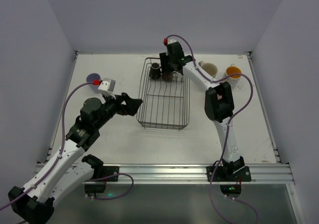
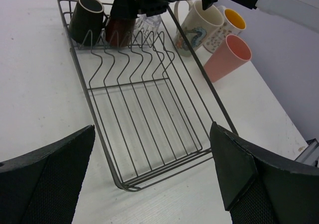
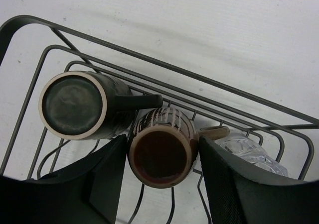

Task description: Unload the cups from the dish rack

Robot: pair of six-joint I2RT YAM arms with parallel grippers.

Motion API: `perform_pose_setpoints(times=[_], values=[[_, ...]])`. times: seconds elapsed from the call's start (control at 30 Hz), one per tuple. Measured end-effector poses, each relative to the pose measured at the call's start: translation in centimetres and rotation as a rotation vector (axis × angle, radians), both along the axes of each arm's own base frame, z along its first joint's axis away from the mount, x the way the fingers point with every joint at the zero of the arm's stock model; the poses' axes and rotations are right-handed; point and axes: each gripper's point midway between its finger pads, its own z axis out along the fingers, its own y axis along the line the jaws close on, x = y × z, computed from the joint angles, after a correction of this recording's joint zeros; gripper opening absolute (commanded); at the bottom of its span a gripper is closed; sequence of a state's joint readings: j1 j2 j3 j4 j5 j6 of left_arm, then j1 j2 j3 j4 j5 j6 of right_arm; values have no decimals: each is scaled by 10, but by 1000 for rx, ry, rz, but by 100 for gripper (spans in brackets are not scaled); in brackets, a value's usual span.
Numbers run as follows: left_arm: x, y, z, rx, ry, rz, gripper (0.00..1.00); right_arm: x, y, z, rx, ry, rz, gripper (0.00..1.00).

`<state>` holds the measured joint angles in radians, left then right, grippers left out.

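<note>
- The lavender cup (image 1: 92,77) stands on the surface (image 1: 114,134) near its far-left corner, well apart from the rack.
- The left tool (image 1: 135,106) hangs just left of the rack's near half. Its fingers are spread wide with nothing between them, and its wrist view looks along the bare wire base.
- The rack (image 1: 164,115) sits mid-surface with its long side running from near to far. Its near part holds nothing, and all three cups left in it crowd its far end.
- The black mug (image 3: 75,104) stands mouth down in the rack's far-left corner, with its handle pointing toward the brown mug.
- The brown mug (image 3: 162,152) stands mouth down just right of the black one.
- The right tool (image 3: 162,142) reaches down from above with one finger on each side of the brown mug, very close to its wall. Whether they clamp it, I cannot tell.
- The glass (image 3: 249,152) sits in the rack just right of the brown mug.
- The cream mug (image 1: 209,68) stands on the surface right of the rack, near the far edge.
- The pink cup (image 2: 227,58) is just beside the cream mug.
- The orange-lined cup (image 1: 233,72) is furthest right, toward the far-right corner.
</note>
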<state>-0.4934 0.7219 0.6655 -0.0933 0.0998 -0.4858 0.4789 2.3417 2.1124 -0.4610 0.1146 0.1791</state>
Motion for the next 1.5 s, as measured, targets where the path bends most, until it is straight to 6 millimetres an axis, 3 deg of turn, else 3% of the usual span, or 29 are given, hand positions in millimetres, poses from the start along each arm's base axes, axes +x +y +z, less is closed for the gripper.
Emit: perform_pose_setpoints(times=[0.1,0.13,0.27,0.4,0.5,0.63,0.77,0.87,0.93,1.03,1.23,1.37,1.5], values=[[1,-1,-4,7,12,0,100,1,0,1,-5,-4,-1,58],[1,-1,-4,7,14,0,100,2,-1,1,-7,-5,-1,47],[2,-1,-5,9,16,0,100,4,-1,3,-12,-20,-4,26],[4,-3,-10,15,30,-2,100,3,-2,4,3,-41,-7,16],[6,-6,-15,22,49,-14,100,-2,-3,12,19,-54,-10,14],[8,-13,-17,15,65,-39,100,-8,-5,53,70,-125,-14,14],[11,-22,-7,-17,54,-69,100,-22,-9,121,153,-235,-12,14],[13,-29,3,-49,44,-94,100,-46,-15,177,247,-332,-4,14],[15,-37,11,-79,44,-123,100,-67,-20,200,313,-369,5,14],[18,-49,23,-124,37,-170,100,-110,-26,219,445,-392,36,14],[17,-67,39,-206,23,-255,97,-186,-12,225,751,-322,170,14],[16,-77,46,-257,22,-307,95,-218,0,222,919,-245,247,14],[13,-82,58,-303,5,-344,88,-235,8,219,1026,-178,296,15]])
